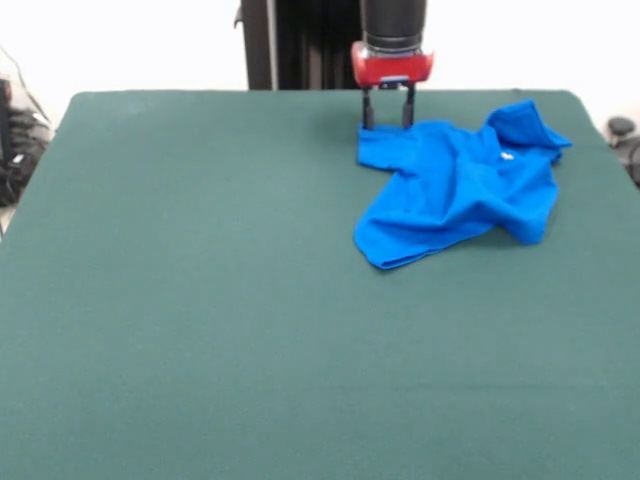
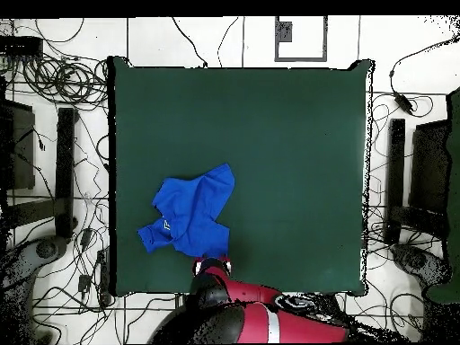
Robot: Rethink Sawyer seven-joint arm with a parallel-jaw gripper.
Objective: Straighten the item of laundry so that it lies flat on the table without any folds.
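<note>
Item: blue T-shirt [image 1: 455,190], crumpled on the table [image 1: 200,300]. Gripper [image 1: 388,112], fingers parted and empty, stands at its nearest corner. Advice: pinch one layer only, then draw outward.

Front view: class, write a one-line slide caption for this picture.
Crumpled blue T-shirt lies near a far corner of the green table, with the gripper down at its edge.
</note>
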